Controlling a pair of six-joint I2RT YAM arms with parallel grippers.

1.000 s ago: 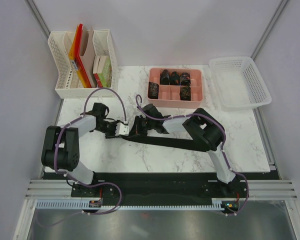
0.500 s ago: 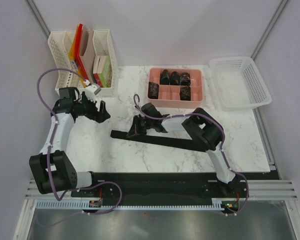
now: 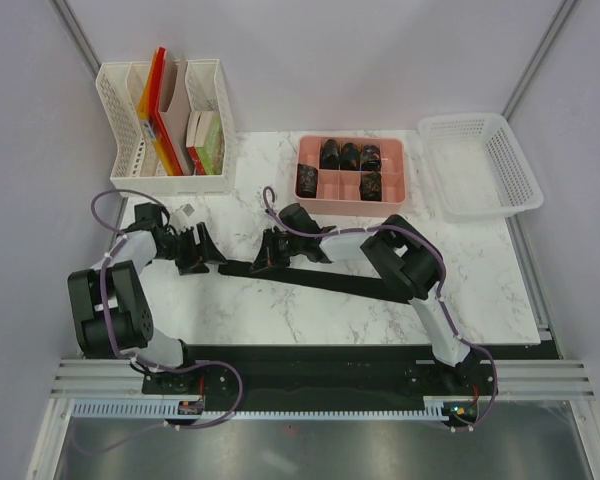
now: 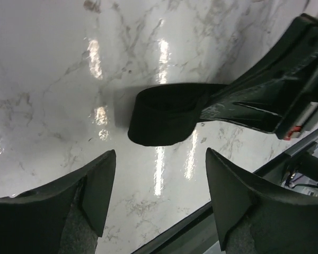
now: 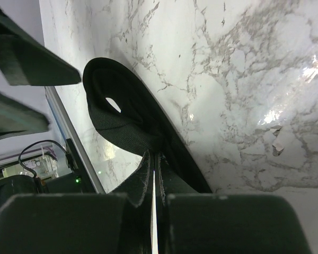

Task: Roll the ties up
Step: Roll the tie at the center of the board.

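Fingers of the left gripper (image 3: 206, 252) stand apart with nothing between them in the top external view, low over the marble surface (image 3: 280, 320) left of centre, while the right gripper (image 3: 264, 258) is pinched shut on the tie (image 3: 325, 281) close to its left end. That tie lies as a long dark strip across the middle of the surface, running from just beside the left gripper off to the right under the right arm. Behind it, a pink tray (image 3: 404, 170) holds five rolled ties (image 3: 349, 154), three in its back row and two in its front row. A white basket (image 3: 525, 170) sits at the back right corner and a white file organizer (image 3: 115, 180) at the back left. From the left wrist, the left gripper (image 4: 160, 156) shows both fingers wide open over bare marble, and the tie (image 4: 164, 116) has its end folded over into a small flat loop lying just ahead of the fingertips, not between them; the right gripper (image 4: 222, 108) clamps the fabric at the loop's right side. From the right wrist, the right gripper (image 5: 152, 185) has its fingers pressed together on the tie (image 5: 124, 127), whose curled end forms an open loop on the surface just beyond them, with the left gripper (image 5: 61, 100) spread open at the upper left.
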